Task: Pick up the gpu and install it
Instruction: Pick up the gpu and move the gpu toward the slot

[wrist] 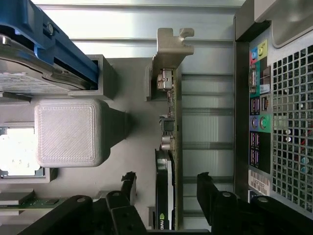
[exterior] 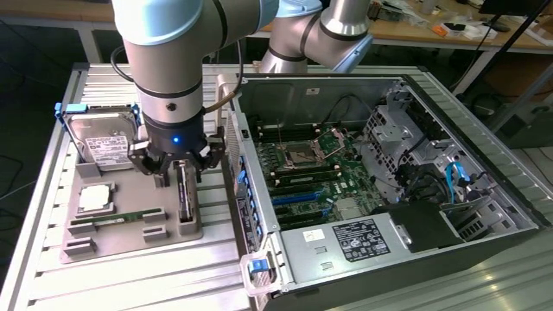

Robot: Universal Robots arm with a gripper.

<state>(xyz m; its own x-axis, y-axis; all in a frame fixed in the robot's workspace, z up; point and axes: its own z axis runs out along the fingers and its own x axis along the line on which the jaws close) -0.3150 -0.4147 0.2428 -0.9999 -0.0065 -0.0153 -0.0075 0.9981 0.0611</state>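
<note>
The gpu (exterior: 184, 201) is a thin, dark card standing upright on its long edge (silvery metal bracket at one end), slotted in a grey holder (exterior: 129, 236) directly beneath the gripper (exterior: 180, 170), between its spread fingers (wrist: 131, 182), touching neither.

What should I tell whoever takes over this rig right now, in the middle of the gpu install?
Tool: open, nothing held. It hangs low over the gpu with one finger on each side; the wrist view shows a gap between the card and each finger.
Gpu: standing on edge in the grey holder tray, beside the open computer case.
Done: tool lined up on the card.
Left: card not yet gripped, lifted or seated. The blue slots on the motherboard look free.
</note>
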